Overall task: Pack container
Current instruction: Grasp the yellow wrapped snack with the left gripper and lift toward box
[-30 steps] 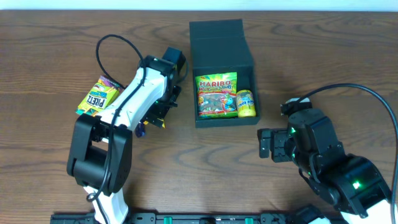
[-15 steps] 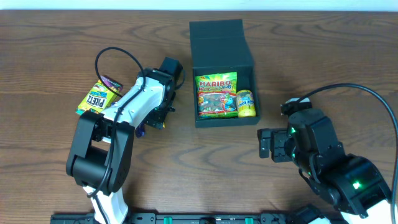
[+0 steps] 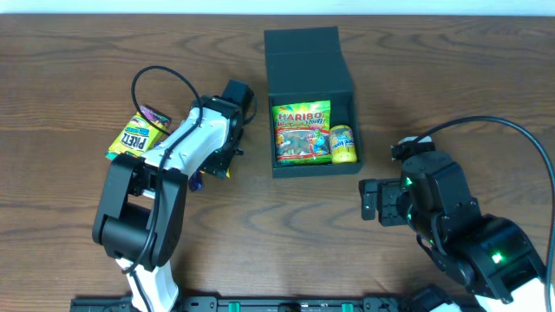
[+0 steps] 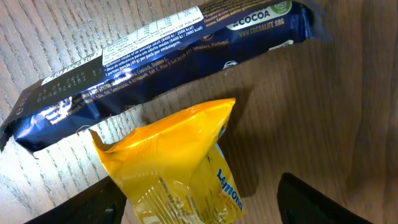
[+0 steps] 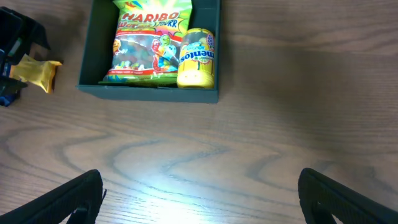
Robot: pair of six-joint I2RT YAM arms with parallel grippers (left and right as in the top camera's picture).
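Note:
The black container stands open with its lid folded back. It holds a Haribo bag and a yellow Mentos bottle. Left of it, my left gripper points down at the table. In the left wrist view the left gripper is open and straddles a yellow Lemona packet; one finger is beside the packet, the other stands apart. A dark blue bar lies just beyond. My right gripper is open over bare wood, in front of the container.
A yellow pretzel pack lies at the left, beside the left arm. The right wrist view shows the yellow packet left of the container. The right arm's body fills the near right corner.
The left arm has shifted slightly left over the packets and its jaws have narrowed a little. The right arm has not moved.

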